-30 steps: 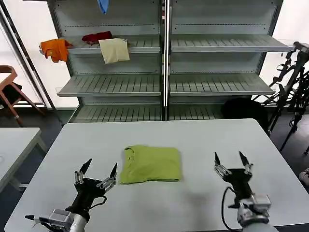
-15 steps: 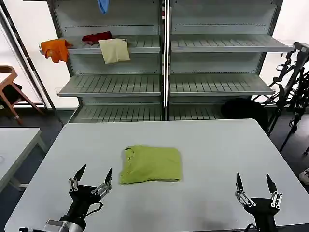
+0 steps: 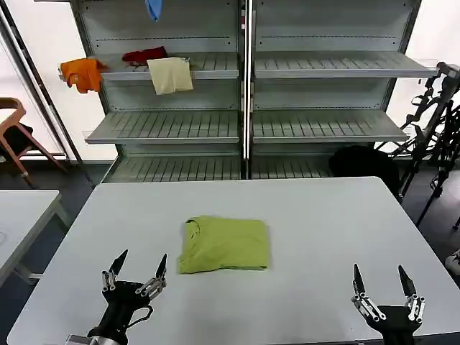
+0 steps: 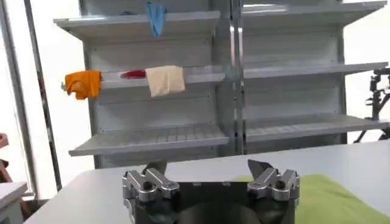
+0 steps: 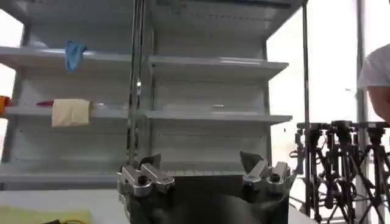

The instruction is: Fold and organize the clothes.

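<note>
The head camera looks forward and down from above on the table (image 3: 302,215), with the shelving (image 3: 244,93) behind. Each wrist camera sits low, close behind its own gripper, near the table surface, and faces level toward the same shelving (image 4: 183,73) (image 5: 201,91). All three views share the shelving and the cream cloth (image 3: 170,75) (image 4: 165,80) (image 5: 70,112).

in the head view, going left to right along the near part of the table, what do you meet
left gripper, open → folded lime-green T-shirt → right gripper, open.
</note>
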You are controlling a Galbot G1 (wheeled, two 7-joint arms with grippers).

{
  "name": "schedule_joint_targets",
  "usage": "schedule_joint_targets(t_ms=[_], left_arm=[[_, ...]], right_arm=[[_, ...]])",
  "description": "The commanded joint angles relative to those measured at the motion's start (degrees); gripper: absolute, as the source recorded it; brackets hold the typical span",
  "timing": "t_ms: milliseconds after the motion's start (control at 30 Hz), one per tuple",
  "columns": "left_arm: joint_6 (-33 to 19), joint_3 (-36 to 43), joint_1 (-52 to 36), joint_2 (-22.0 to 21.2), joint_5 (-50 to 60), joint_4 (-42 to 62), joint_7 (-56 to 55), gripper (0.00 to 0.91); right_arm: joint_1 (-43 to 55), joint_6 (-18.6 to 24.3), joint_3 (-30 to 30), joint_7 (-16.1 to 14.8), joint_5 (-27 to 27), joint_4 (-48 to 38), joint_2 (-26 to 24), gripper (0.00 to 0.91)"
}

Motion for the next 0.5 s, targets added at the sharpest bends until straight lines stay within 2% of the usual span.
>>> schedule_joint_targets(t_ms=[33,500], left_arm=[[-0.62,-0.12,0.59,0.06,-0.02,0.29,-0.12,0.907],[-0.57,-0.81,0.3,0.24,-0.45,0.44,-0.12,0.907]], right_arm=[[-2.12,3.11,0.76,-1.0,1.48,-0.6,-0.31,0.907],[-1.88,3.42,0.77,-1.54,2.21,-0.5,-0.53,0.907]])
